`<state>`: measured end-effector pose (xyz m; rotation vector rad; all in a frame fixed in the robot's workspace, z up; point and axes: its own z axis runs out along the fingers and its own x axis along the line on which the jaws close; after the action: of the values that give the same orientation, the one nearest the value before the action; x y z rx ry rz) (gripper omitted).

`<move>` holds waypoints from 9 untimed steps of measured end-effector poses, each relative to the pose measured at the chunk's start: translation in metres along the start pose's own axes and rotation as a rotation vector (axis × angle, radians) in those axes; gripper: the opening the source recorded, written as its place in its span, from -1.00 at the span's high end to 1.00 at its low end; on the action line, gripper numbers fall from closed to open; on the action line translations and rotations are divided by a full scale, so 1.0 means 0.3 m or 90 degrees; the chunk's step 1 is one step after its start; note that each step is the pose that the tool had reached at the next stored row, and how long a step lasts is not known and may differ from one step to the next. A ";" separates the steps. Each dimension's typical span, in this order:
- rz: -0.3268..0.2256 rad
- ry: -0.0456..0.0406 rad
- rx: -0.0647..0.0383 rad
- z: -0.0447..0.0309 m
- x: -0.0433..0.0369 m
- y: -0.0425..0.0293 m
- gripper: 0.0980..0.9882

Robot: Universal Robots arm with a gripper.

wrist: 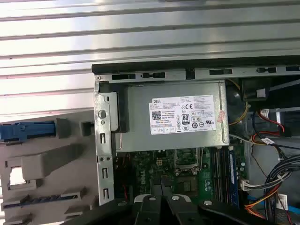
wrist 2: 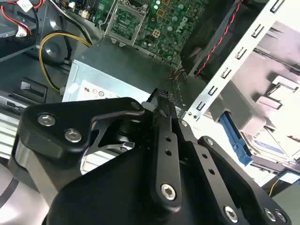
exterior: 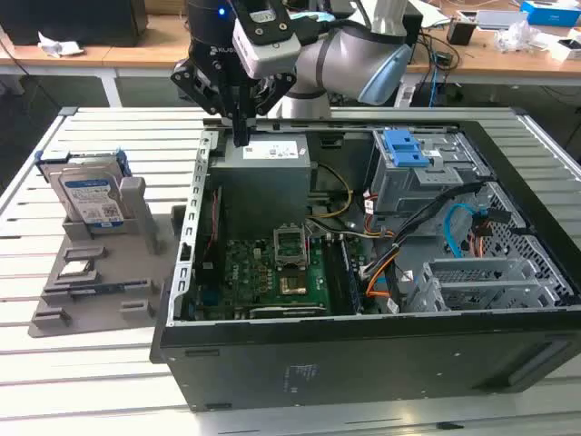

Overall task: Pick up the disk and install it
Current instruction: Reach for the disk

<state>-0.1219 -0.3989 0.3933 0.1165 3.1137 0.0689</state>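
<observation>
At the exterior view's left, on the slatted metal tabletop (exterior: 118, 136): a grey holder (exterior: 100, 282) with several slots. Upright in its rear slot, the disk (exterior: 91, 195), silver with a white-and-blue label facing the camera, clipped in its blue carrier frame. Untouched, well apart from the pincer. Seen again in the second wrist view (wrist 2: 272, 145) beyond the perforated case wall, and from above in the first wrist view as a blue strip (wrist: 21, 131) at the holder's edge.

Just right of the holder: the open black computer case (exterior: 363, 363), lying on its side with the interior exposed.

Over the case's rear left corner: the pincer (exterior: 243, 138), pointing straight down, fingers pressed together and pinching nothing. Tip at the far-left corner of the grey power supply box (exterior: 268, 168); contact with the box or the case rim impossible to judge. In the second wrist view, the black fingertips (wrist 2: 161, 96) closed over the same box (wrist 2: 122, 70). In the first wrist view, the box's white label turned toward the camera (wrist: 173, 117).

In front of the power supply: the green motherboard (exterior: 281, 268) with its empty processor socket.

Further right: yellow wires (exterior: 340, 195) looping toward the grey drive cage (exterior: 408, 191), topped by a blue latch (exterior: 404, 147) with a ribbed top.

At the exterior view's right: a light blue cable (exterior: 454, 227) and a bundle of orange and black wires (exterior: 381, 272) running between the cage and the board.
</observation>
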 end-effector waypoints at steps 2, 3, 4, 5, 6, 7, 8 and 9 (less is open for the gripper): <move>0.000 0.0000 0.000 0.000 0.012 -0.001 0.98; 0.000 0.0000 0.000 -0.001 0.023 -0.002 0.98; 0.000 0.0000 0.000 -0.001 0.036 -0.003 0.98; 0.000 0.0000 0.000 -0.001 0.045 -0.003 0.98; 0.000 0.0000 0.000 -0.001 0.052 -0.004 0.98; 0.000 0.0000 0.000 -0.001 0.057 -0.004 0.98; 0.000 0.0000 0.000 -0.002 0.063 -0.005 0.98; 0.000 0.0000 0.000 -0.002 0.069 -0.005 0.98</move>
<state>-0.1425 -0.3988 0.3933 0.1167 3.1136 0.0689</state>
